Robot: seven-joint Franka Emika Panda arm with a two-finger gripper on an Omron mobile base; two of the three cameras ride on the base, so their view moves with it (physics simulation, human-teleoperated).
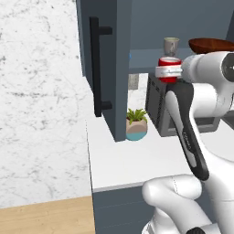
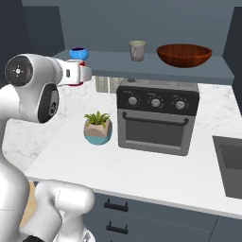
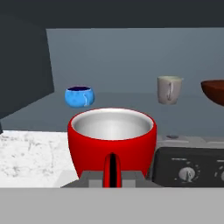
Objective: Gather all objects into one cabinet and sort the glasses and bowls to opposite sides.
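- We have the gripper point(image 3: 112, 175) clamped on the red cup point(image 3: 112, 139); jaws pinch its handle at the near side, cup upright, mouth up, empty.
- Red cup hangs in the air in front of the open cabinet shelf point(image 2: 208, 71), above the counter point(image 2: 142, 165) and just left of the toaster oven point(image 2: 157, 116), in the right base view.
- Already on the shelf: beige-grey mug point(image 2: 137, 50) near the middle, reddish-brown bowl point(image 2: 184, 55) to its right, and a small blue mug point(image 2: 78, 53) at the left end.
- Cabinet door point(image 1: 103, 59) stands swung open with its black bar handle point(image 1: 96, 66) to the left of the arm, so the way in looks free.
- Step in hand, as we judge it: carry the red cup onto the shelf and set it by the mug, away from the big bowl.
- To do it well we'd bring the cup's base clear of the shelf's front lip first, then go straight in.
- Aim for the bare stretch between blue mug and beige-grey mug; the gap looks ample but we'd stay closer to the beige-grey mug side.
- Keep the cup level; a handle pinch can let it swing or tilt.
- Set it down flat before releasing, then back straight out to avoid nudging the mug.
- Potted plant point(image 2: 98, 128) sits below on the counter, out of the path.
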